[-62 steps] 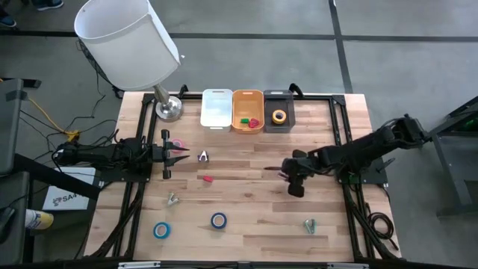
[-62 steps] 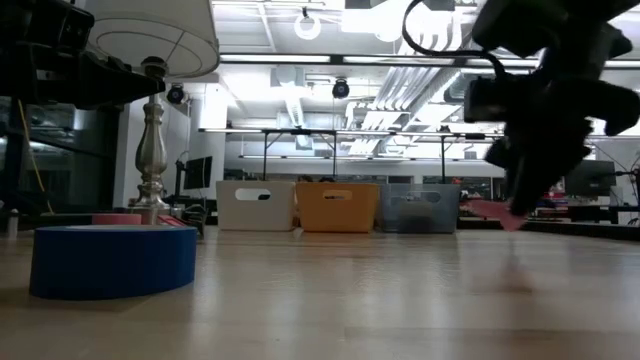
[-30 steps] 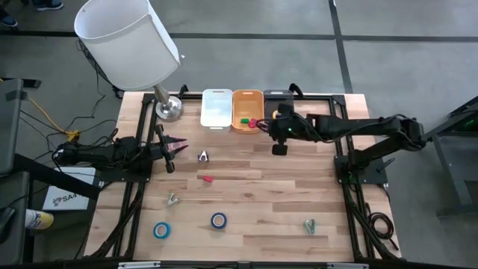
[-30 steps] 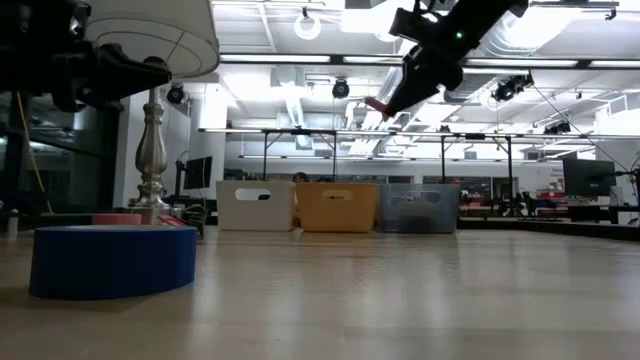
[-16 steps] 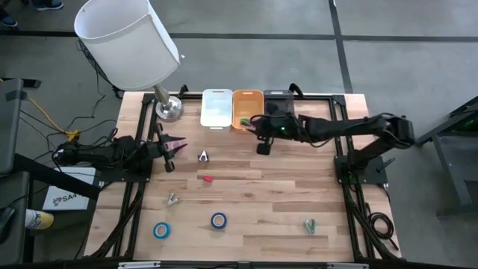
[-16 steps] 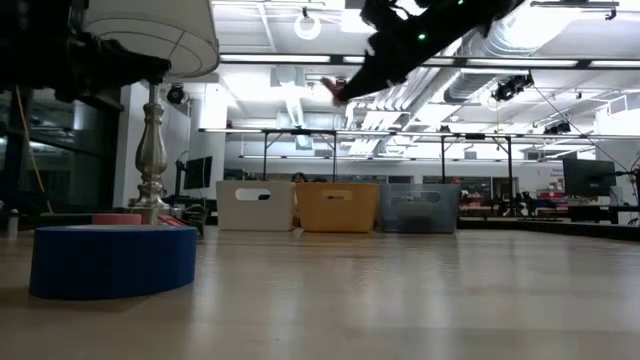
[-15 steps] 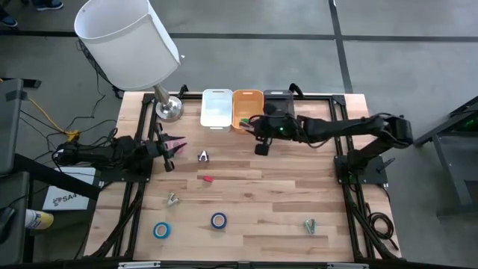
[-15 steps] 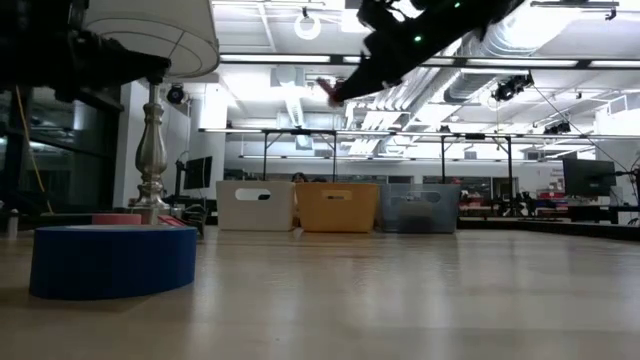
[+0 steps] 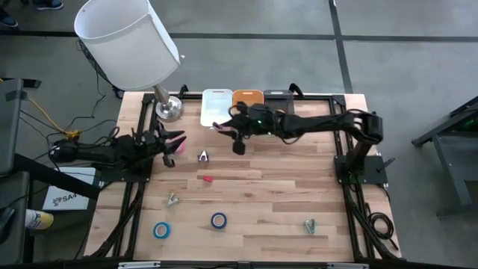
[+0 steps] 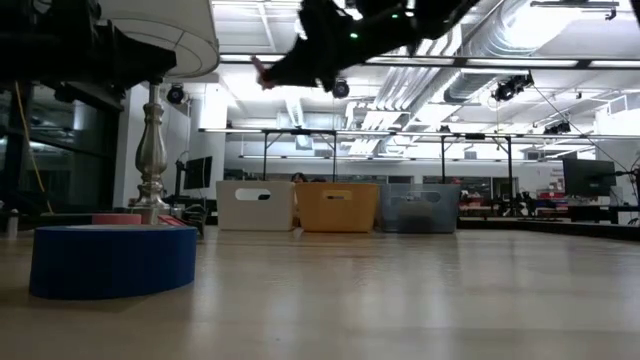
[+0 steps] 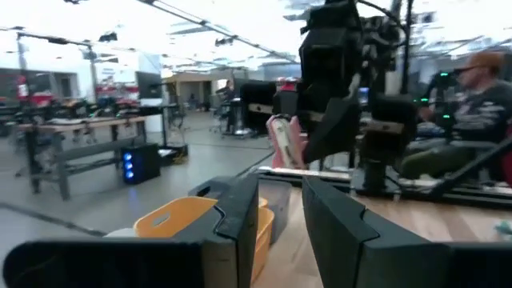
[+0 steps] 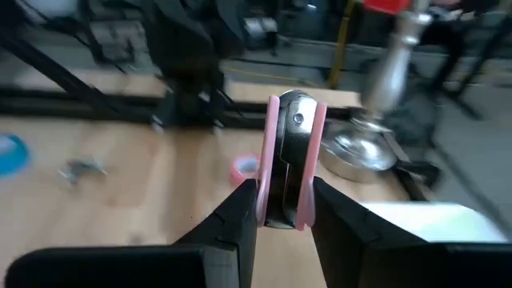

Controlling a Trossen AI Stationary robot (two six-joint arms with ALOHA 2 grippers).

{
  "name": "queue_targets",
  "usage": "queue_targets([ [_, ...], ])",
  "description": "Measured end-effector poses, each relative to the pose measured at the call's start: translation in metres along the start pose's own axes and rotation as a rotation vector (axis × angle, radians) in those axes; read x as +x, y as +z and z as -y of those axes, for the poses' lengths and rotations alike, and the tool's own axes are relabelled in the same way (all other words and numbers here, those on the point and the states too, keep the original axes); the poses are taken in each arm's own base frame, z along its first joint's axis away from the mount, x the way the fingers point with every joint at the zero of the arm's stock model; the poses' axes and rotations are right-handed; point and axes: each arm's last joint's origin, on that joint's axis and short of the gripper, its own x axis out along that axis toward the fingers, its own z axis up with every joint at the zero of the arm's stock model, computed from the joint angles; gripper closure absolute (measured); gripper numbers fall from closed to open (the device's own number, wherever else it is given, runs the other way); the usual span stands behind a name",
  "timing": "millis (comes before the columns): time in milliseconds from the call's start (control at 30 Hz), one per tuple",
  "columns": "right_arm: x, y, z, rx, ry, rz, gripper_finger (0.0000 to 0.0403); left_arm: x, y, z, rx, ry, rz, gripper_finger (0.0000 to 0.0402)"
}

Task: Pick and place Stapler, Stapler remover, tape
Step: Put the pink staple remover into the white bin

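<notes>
Two blue tape rolls lie nearest, at the bottom of the high view: one (image 9: 161,229) lower left, another (image 9: 218,220) at bottom centre. A silver staple remover (image 9: 172,199) lies just above the lower-left roll and a green-tinted one (image 9: 309,225) at lower right. Further up, a small red piece (image 9: 207,179) sits mid-table, with another remover (image 9: 203,156) just above it.

At mid-left the left gripper (image 9: 175,142) hovers by a pink tape roll (image 9: 179,145); its fingers (image 11: 240,220) stand slightly apart with nothing between them.

The right gripper (image 9: 222,128) reaches across the upper centre, raised above the table, and is clamped on a pink stapler (image 12: 286,156), whose metal body is squeezed between both fingers (image 12: 240,212). The stapler's tip (image 9: 216,126) pokes out over the lower edge of the white bin (image 9: 216,99).

Farthest, along the top edge, stand the white bin, an orange bin (image 9: 247,95) and a dark bin (image 9: 278,96), partly covered by the arm. A lamp (image 9: 131,43) stands at upper left.
</notes>
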Motion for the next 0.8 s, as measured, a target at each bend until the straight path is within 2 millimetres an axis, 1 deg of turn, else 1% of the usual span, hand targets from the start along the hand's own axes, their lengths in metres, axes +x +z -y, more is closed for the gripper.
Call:
queue_targets([
  [100,0.013,0.009,0.006,0.053,0.079,0.029,0.0312,0.004,0.000,0.002,-0.031,0.012,0.007,0.0292],
  [167,0.017,0.013,0.008,0.060,0.106,0.038,0.0312,0.008,0.001,0.003,-0.060,0.014,0.014,0.0277],
  [333,0.017,0.020,0.011,0.015,0.140,0.053,0.0312,0.017,0.005,0.007,-0.164,0.027,0.028,0.0225],
  [467,0.016,0.020,0.014,0.032,0.193,0.061,0.0312,0.031,0.015,0.013,-0.156,0.025,-0.021,0.0197],
  [633,0.016,0.020,0.014,0.018,0.201,0.068,0.0312,0.054,0.022,0.023,-0.097,0.036,-0.091,0.0191],
  [800,0.015,0.018,0.013,0.022,0.218,0.046,0.0312,0.072,0.026,0.029,-0.081,0.071,-0.126,0.0190],
])
